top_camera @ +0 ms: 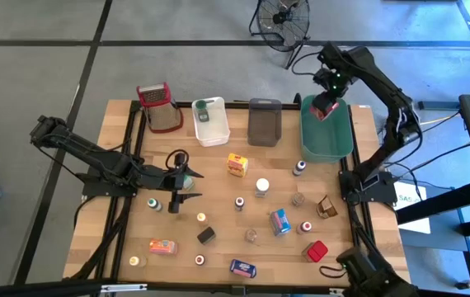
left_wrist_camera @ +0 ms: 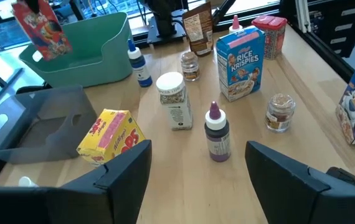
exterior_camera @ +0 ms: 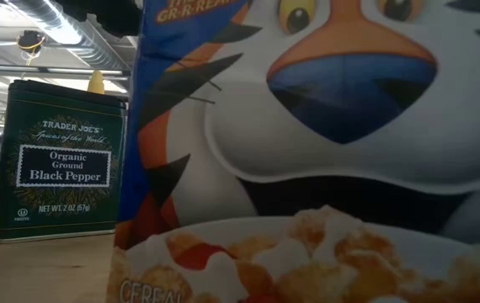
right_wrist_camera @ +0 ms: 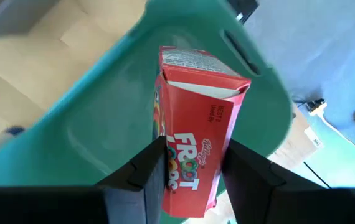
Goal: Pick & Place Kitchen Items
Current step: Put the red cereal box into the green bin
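The right gripper, jaws clenched on a red Froot Loops box, hangs over the green tub at the tabletop's far right corner, while the left gripper waits near the left edge with jaws released.

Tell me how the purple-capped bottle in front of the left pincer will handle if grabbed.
The purple-capped bottle stands tall on a narrow base, so a nudge would probably tip it. It looks round, so it may roll once down. It seems small enough to be light, and the open left pincer likely spans it.

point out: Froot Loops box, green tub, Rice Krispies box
Froot Loops box (right_wrist_camera: 196, 130): right wrist view, red front panel between the fingers.
green tub (top_camera: 327, 142): high view, bare floor.
Rice Krispies box (left_wrist_camera: 240, 62): left wrist view, blue front face.
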Tool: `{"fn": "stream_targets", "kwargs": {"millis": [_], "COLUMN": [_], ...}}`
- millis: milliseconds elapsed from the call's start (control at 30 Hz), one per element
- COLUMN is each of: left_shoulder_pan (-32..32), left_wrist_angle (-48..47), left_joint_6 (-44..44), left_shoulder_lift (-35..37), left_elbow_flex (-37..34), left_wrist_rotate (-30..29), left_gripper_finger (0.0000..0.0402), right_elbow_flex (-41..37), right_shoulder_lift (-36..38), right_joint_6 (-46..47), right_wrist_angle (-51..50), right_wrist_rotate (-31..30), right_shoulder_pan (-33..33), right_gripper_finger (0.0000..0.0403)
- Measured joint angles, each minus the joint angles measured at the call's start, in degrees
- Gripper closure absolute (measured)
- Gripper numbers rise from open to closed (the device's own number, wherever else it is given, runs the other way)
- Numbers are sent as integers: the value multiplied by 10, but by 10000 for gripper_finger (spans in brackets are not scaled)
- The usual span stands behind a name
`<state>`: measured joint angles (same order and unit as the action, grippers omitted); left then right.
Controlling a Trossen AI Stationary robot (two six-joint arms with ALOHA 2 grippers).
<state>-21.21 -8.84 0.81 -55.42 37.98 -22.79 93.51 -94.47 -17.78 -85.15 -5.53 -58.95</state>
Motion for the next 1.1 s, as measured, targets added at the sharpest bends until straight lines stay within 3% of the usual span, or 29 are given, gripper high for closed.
{"fn": "stream_targets", "kwargs": {"millis": [333, 600, 1100], "left_shoulder_pan": [0, 0, 0], "left_wrist_angle": [0, 0, 0], "left_joint_6": [27, 45, 45], "left_shoulder_lift": [0, 0, 0], "left_elbow_flex": [0, 0, 0], "left_wrist_rotate": [0, 0, 0], "left_gripper_finger": [146, 146, 149], "right_elbow_flex": [0, 0, -25], "right_shoulder_lift": [-26, -26, -26], "right_joint_6": [-83, -173, -214], "right_wrist_angle": [1, 17, 16], "right_wrist_rotate": [-62, -61, -26], "right_shoulder_pan": [21, 25, 35], "right_gripper_finger": [259, 259, 259]}}
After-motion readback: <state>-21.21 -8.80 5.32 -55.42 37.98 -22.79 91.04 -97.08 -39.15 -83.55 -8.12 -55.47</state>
